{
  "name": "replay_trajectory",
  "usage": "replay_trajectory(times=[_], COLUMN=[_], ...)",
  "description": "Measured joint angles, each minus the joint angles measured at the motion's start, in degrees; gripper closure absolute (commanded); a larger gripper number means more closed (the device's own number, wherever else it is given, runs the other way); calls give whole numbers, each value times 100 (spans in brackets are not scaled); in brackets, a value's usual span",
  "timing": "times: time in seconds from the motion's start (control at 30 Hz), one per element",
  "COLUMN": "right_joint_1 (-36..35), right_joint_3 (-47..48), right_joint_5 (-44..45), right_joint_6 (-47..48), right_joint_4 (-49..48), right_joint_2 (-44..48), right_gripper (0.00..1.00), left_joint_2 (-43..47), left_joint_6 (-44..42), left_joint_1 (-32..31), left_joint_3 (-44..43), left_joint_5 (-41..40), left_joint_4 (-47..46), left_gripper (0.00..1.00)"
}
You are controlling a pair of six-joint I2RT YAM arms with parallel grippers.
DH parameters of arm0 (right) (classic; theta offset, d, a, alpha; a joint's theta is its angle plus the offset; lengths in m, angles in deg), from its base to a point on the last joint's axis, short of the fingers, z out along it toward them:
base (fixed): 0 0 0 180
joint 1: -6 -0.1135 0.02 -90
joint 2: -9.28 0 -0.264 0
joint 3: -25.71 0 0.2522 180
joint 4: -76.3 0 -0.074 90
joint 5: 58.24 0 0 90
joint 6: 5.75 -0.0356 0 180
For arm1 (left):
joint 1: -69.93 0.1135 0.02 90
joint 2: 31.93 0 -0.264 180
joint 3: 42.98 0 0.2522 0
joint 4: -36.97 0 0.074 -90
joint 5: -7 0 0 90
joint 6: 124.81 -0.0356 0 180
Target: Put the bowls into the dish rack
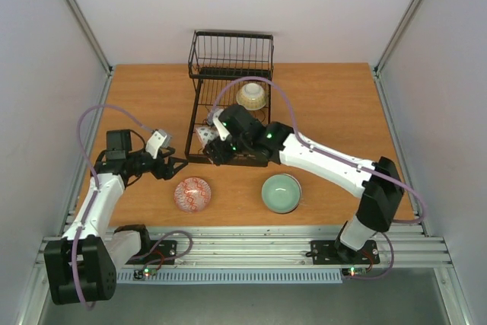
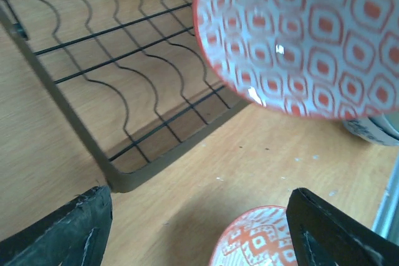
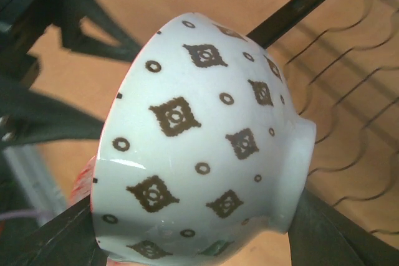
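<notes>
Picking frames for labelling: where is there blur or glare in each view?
Left wrist: upper red-patterned bowl soft, with a small glare spot; dish rack wires crisper. Right wrist: diamond-patterned bowl sharp, background blurred. Top external: even light, soft shadows.

Overhead look at a wooden table (image 1: 335, 104). At back centre, a black wire dish rack (image 1: 230, 55), taller basket end farthest away; inside it, a cream bowl (image 1: 251, 96). Stretched in from the right, the right gripper (image 1: 215, 144) at a white patterned bowl (image 1: 203, 136) by the rack's near left corner. Just left of that corner, the left gripper (image 1: 172, 166), fingers apart. On the wood in front, a red-and-white bowl (image 1: 192, 194) and a celadon green bowl (image 1: 281, 192), well apart, the green one upright.
</notes>
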Motion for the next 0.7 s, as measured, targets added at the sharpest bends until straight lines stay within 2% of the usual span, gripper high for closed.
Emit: replay_trajectory(times=[0.23,0.43,0.7], right_joint_1=[-20,-61,-66], right_joint_3=[1504,2186,3910], right_joint_5=[1808,2789,3869], right_joint_6=[769,1486,2529], right_joint_4=[719,1075,1325], right_joint_2=[-1176,-2422,-3523], right_gripper=[99,99,99], left_joint_2=[48,131,214], left_joint_6=[431,649,682], left_joint_1=[33,138,151], left_joint_3=[170,275,337], left_joint_5=[-597,-743,-748], left_joint_4=[-546,-769,-890], left_gripper=[23,24,24])
